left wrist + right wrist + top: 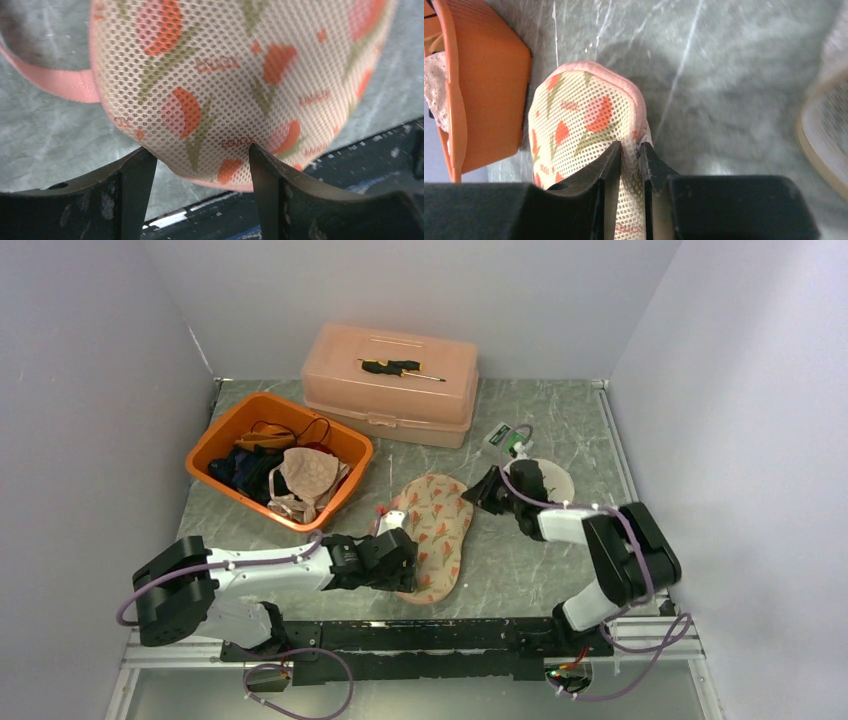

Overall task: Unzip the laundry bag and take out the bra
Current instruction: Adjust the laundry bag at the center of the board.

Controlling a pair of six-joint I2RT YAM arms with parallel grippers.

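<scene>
Here, the soft, light mesh laundry bag (436,535) lies on the table between both arms, left gripper (200,172) straddling its end wide, right gripper (630,161) pinching the zipper edge, likely the best hold.

Soft, even light throughout; both wrist views blur up close.

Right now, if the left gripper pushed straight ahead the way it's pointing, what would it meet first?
The left gripper would meet the mesh laundry bag at once: the bag's rounded end already sits between its open fingers. Beyond the bag only the table shows, though depth there is unclear.
</scene>
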